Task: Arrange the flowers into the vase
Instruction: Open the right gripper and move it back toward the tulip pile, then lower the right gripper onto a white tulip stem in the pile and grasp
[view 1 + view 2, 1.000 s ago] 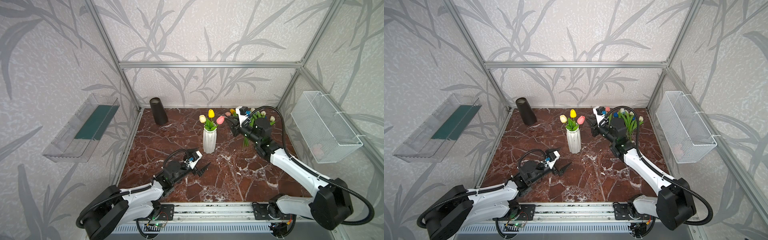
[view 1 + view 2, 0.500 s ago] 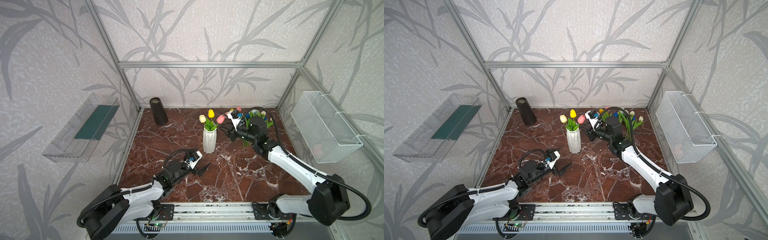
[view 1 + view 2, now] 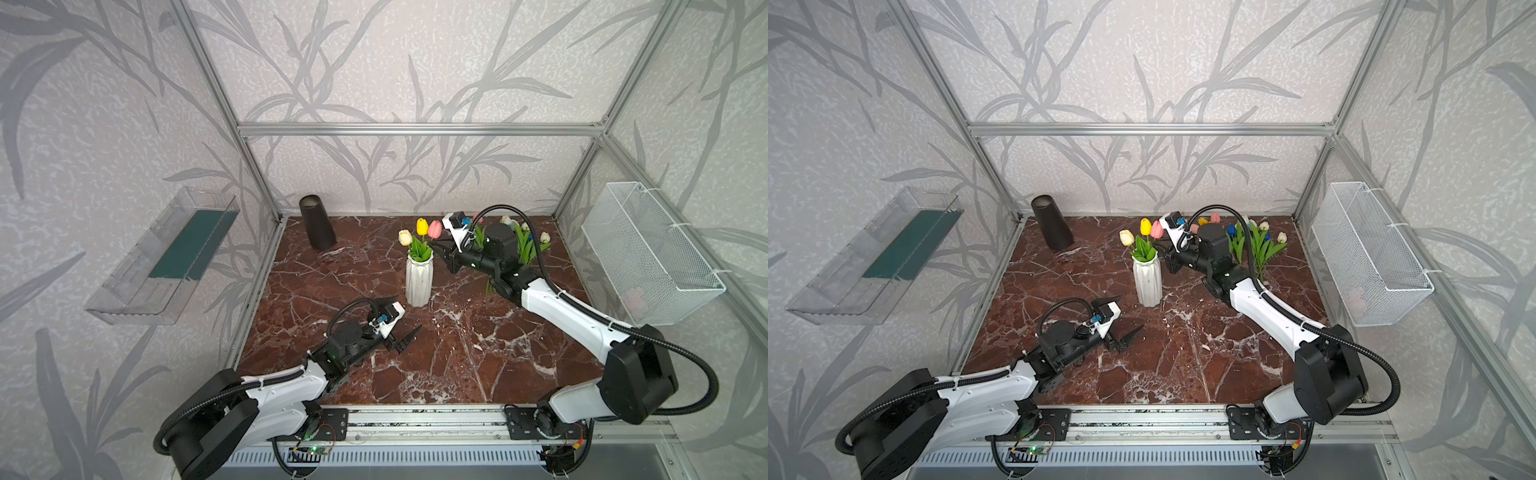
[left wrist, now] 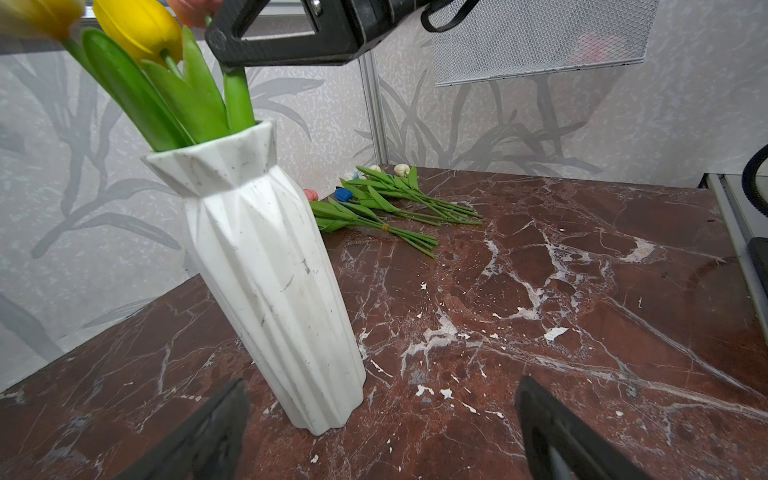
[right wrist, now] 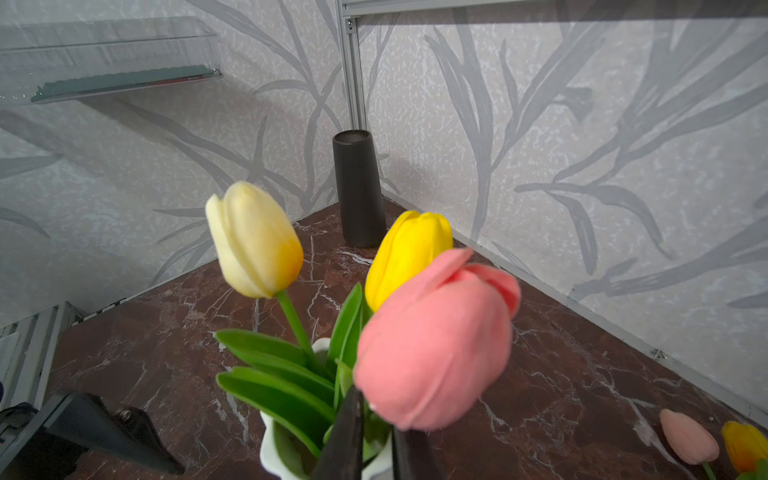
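1. Firstly, the left gripper [image 3: 408, 312] sits low over the table [image 3: 457, 365], spread wide and empty.
2. Just beyond it, the white vase [image 3: 419, 278] stands upright, holding a cream tulip [image 3: 405, 237] and a yellow tulip [image 3: 422, 226].
3. The right gripper [image 5: 376, 446] is nearly closed, pinching the pink tulip [image 5: 432, 340] by its stem over the vase.
4. The loose flowers [image 4: 386, 203] lie at the back right of the table.

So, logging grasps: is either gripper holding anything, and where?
Right gripper pinches the pink tulip by its stem, just under the head; left gripper holds nothing.
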### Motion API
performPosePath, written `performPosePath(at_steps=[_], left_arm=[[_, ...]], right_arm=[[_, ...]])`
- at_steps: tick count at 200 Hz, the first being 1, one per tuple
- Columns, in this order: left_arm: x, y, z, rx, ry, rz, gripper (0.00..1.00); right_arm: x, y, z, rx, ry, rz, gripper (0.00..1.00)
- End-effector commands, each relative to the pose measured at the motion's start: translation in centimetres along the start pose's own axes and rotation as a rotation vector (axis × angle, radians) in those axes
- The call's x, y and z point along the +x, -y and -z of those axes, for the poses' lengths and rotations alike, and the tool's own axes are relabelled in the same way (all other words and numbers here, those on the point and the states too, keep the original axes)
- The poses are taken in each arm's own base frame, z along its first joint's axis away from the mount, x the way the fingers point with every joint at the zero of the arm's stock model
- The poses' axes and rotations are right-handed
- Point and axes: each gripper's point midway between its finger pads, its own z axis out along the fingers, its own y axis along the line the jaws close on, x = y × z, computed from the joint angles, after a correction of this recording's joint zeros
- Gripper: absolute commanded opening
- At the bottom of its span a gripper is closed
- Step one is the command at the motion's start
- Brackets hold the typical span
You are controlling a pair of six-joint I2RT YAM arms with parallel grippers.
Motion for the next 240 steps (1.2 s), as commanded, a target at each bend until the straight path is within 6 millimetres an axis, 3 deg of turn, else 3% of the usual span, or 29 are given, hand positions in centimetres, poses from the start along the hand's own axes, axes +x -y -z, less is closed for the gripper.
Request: performPosePath(at_steps=[1,63,102,142,169,208,240], left_arm=[[-0.9,0.2,-0.2,0.016,0.024,-0.023,0.99],[-1.1,0.2,0.0,0.013,0.024,-0.028,0.99],[-1.2,0.1,0.1,0.012,0.027,-0.033,0.99],[-1.0,0.2,0.0,0.012,0.021,-0.035,0.99],[-1.1,0.3,0.0,0.018,0.024,-0.027,0.99],[-1.1,0.1,0.1,0.006,0.031,-0.029,0.99],[-0.8,-0.1,0.0,-0.007,0.027,-0.04,0.99]], right_arm=[[-2.0,0.2,-0.7,-0.001,0.043,0.023,0.15],[-1.0,1.2,-2.7,0.0,-0.004,0.023,0.16],[-1.2,1.6,-2.4,0.028,0.005,0.013,0.27],[-1.9,1.1,0.4,0.075,0.044,0.035,0.58],[-1.4,0.5,2.9,0.107,0.06,0.055,0.73],[-0.1,-0.3,6.9,0.168,0.062,0.066,0.79],[1.2,0.4,10.2,0.29,0.073,0.037,0.79]])
